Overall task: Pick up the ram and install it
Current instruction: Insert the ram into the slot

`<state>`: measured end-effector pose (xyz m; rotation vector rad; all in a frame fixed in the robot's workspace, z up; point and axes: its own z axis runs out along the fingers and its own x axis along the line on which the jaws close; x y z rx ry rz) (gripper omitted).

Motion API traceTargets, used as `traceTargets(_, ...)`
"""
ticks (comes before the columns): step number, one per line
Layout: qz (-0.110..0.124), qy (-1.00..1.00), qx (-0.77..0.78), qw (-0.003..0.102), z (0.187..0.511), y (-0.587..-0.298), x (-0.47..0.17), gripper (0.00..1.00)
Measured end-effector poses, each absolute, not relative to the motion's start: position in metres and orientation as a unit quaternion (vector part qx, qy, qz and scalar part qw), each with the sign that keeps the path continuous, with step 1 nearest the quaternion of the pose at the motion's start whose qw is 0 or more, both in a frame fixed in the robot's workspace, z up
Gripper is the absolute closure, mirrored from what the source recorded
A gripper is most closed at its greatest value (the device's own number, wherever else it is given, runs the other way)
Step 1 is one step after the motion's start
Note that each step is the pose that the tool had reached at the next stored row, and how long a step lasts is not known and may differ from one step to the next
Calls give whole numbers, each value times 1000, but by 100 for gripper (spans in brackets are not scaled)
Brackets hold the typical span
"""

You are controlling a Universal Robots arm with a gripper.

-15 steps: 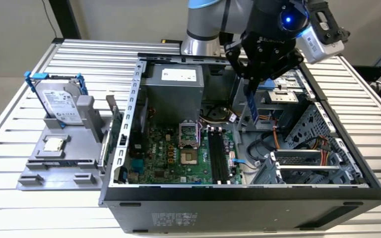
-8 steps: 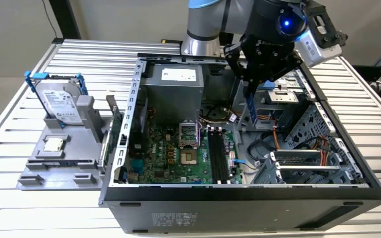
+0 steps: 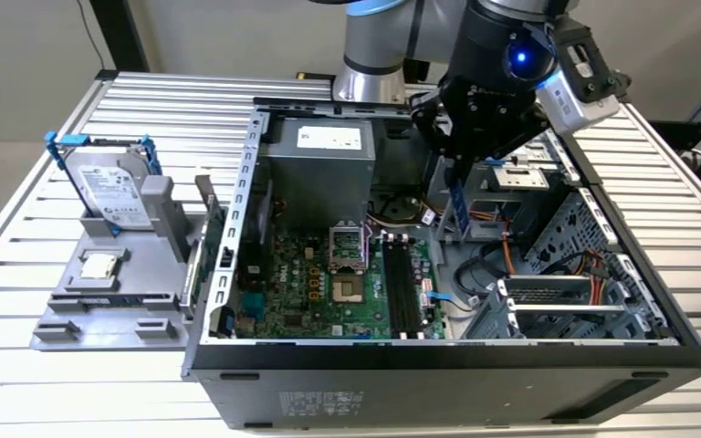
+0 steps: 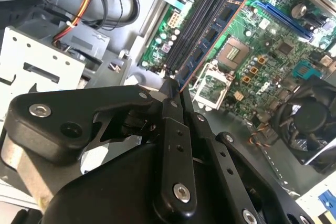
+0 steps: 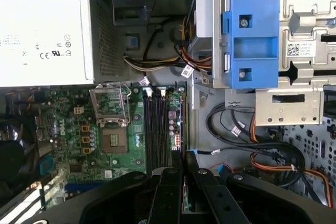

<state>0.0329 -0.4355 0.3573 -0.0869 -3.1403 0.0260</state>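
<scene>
My gripper (image 3: 458,172) hangs inside the open computer case, shut on the ram (image 3: 458,208), a thin dark-blue stick that points down from the fingertips. In the second wrist view the ram (image 4: 212,36) stretches away from the gripper (image 4: 176,85), showing its chips and copper-coloured edge. The first wrist view shows the ram (image 5: 184,127) edge-on beyond the gripper (image 5: 184,157). It is held above the motherboard, over or just beside the long black memory slots (image 3: 402,287) (image 5: 156,129) (image 4: 195,24), and is apart from them.
A silver hard drive in a blue frame (image 3: 107,187) leans on a grey stand at the exterior view's left, outside the case. Inside are the power supply (image 3: 320,155), the CPU socket (image 3: 348,265), a metal drive cage (image 3: 570,301), loose cables (image 5: 262,150) and a blue bracket (image 5: 252,40).
</scene>
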Motion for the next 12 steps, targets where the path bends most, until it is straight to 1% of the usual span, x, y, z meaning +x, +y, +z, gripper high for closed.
traceTargets(12, 9, -1000, -28, -1, 341, -434, 32, 100)
